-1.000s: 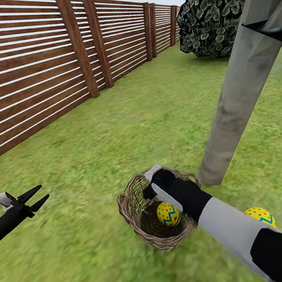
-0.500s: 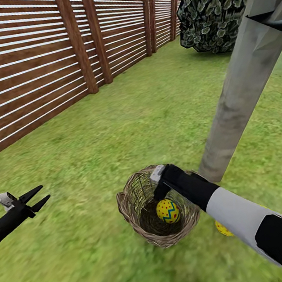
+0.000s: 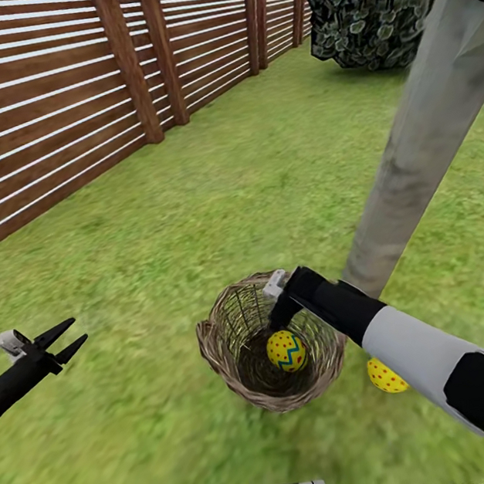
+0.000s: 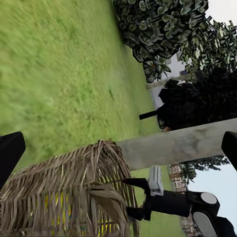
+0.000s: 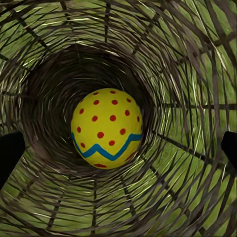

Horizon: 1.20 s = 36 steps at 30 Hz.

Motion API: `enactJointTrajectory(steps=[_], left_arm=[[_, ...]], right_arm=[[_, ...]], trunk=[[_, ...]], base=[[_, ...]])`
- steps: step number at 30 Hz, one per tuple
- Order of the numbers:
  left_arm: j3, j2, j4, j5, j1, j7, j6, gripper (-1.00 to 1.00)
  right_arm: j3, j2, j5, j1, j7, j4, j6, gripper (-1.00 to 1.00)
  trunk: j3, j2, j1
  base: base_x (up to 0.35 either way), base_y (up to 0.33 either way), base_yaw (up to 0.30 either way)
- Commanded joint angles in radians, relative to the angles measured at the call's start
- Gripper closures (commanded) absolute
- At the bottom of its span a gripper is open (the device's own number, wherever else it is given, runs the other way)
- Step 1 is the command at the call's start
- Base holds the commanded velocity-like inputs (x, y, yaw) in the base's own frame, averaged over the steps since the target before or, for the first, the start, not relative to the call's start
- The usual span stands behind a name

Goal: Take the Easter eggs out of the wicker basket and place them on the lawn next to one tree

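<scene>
The wicker basket point(image 3: 227, 354) stands on the lawn point(image 3: 212, 200) close to the tree's pale trunk point(image 3: 416, 159). One yellow Easter egg point(image 3: 286, 350) with red dots and a blue zigzag lies at its bottom. My right gripper point(image 3: 276, 316) hangs at the basket's far rim, pointing down inside, open and above the egg point(image 5: 107, 128). The left wrist view shows its fingers point(image 4: 134, 183) apart beside the basket point(image 4: 64, 192). A second egg point(image 3: 387, 375) lies on the grass by the trunk, partly behind my right forearm. My left gripper point(image 3: 68, 340) hovers open, well to the basket's left.
A brown slatted fence point(image 3: 56, 107) runs along the left and back. Dark leafy foliage point(image 3: 368, 3) stands at the back right. Open grass lies between the fence and the basket.
The head view has tilted down a little. My right gripper has shifted slightly along the basket's far rim. The left arm has stayed put.
</scene>
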Motion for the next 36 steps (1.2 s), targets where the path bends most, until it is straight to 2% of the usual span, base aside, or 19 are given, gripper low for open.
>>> enactJointTrajectory(steps=[1, 5, 8, 12, 15, 36], left_arm=[[0.001, 0.001, -0.001, 0.003, -0.001, -0.002, 0.006, -1.00], [0.001, 0.005, -0.005, 0.004, -0.001, -0.003, 0.006, -1.00], [0.001, 0.004, -0.006, 0.004, -0.001, -0.003, 0.006, -1.00], [0.000, 0.004, -0.006, 0.004, -0.001, -0.003, 0.006, -1.00], [0.000, 0.004, -0.006, 0.004, -0.001, -0.003, 0.006, -1.00], [0.000, 0.001, -0.004, 0.004, -0.001, -0.002, 0.006, -1.00]], right_arm=[[0.002, 0.000, 0.014, -0.003, 0.004, 0.012, 0.001, -1.00], [0.002, 0.001, 0.078, -0.007, 0.004, 0.058, -0.029, -1.00], [0.002, 0.001, 0.089, -0.010, 0.004, 0.091, -0.069, -1.00], [0.002, 0.003, 0.094, -0.044, 0.001, 0.195, -0.128, -1.00], [0.003, 0.005, 0.097, -0.057, 0.003, 0.237, -0.180, -1.00], [0.005, 0.008, 0.101, -0.060, 0.005, 0.231, -0.209, -1.00]], trunk=[[-0.005, -0.001, 0.000], [-0.020, -0.002, 0.002], [-0.032, -0.002, 0.003], [-0.047, -0.003, 0.005], [-0.059, -0.004, 0.006], [-0.140, -0.009, 0.016]], base=[[0.000, 0.000, 0.000], [0.000, 0.000, 0.000], [0.000, 0.000, 0.000], [0.000, 0.000, 0.000], [0.000, 0.000, 0.000], [0.000, 0.000, 0.000]])
